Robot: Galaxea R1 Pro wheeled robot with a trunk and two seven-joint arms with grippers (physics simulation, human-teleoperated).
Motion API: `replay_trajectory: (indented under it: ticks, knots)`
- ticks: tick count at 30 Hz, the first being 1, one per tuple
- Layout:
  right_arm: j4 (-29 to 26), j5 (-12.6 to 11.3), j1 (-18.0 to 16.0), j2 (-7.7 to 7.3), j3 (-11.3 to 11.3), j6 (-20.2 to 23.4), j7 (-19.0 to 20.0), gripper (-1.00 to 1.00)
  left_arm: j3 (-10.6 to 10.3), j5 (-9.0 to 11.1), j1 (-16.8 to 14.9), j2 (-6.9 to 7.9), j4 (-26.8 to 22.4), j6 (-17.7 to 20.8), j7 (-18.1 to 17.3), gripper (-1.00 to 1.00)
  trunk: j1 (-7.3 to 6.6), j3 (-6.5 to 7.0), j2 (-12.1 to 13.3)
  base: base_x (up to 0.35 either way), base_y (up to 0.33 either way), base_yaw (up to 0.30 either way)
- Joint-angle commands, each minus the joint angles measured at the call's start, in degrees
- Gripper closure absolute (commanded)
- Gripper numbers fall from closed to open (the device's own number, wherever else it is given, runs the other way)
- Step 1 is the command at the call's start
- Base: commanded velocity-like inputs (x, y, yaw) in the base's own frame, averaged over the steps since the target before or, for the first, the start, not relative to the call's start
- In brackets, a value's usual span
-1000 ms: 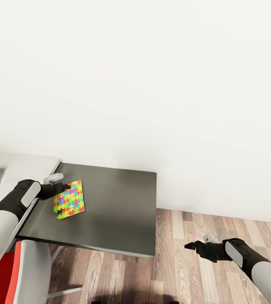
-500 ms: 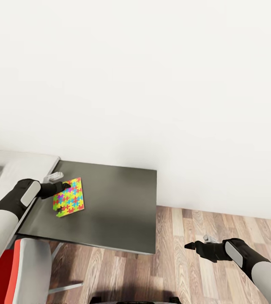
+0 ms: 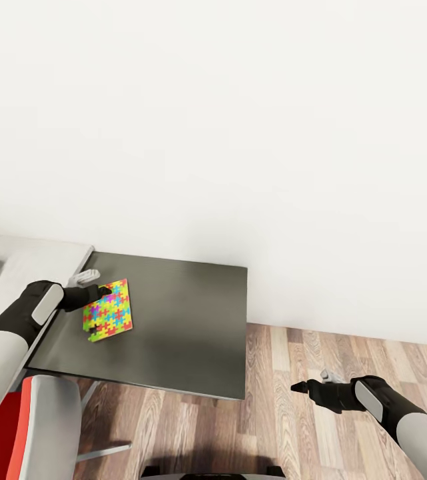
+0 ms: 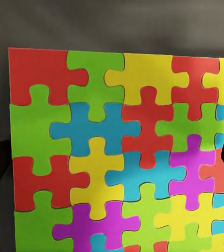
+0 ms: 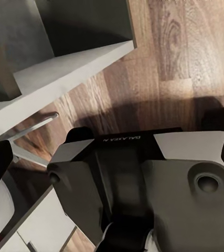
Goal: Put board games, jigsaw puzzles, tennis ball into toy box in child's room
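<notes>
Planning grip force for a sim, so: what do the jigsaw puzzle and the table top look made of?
The jigsaw puzzle looks like thin printed card or foam sheet: flat, matte, with saturated interlocking colours and no glare in the left wrist view. The table top looks like dark grey laminate or painted board with a satin finish, given its even tone and soft sheen. Both are renders, so this is uncertain.

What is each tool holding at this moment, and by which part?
Left tool grips the jigsaw puzzle at its far-left corner; right tool holds nothing.
</notes>
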Motion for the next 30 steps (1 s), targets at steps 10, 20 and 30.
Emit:
replay_trajectory:
  ticks: [10, 20, 30]
  knots:
    - [-0.1, -0.1, 0.0, -0.04, 0.2, 0.2, 0.1, -1.0, -0.3, -0.3, 0.0, -0.1, 1.8, 0.2, -0.4, -1.0, 0.06, -0.1, -0.1, 0.0, 0.0, 0.0]
    - [-0.1, -0.1, 0.0, -0.04, 0.2, 0.1, 0.1, -1.0, -0.3, -0.2, 0.0, -0.13, 1.8, 0.4, -1.5, -1.0, 0.06, -0.1, -0.1, 0.0, 0.0, 0.0]
    - [-0.1, -0.1, 0.0, -0.04, 0.2, 0.1, 0.1, -1.0, -0.3, -0.3, 0.0, 0.04, 1.8, 0.7, -6.5, -1.0, 0.06, -0.1, -0.1, 0.0, 0.0, 0.0]
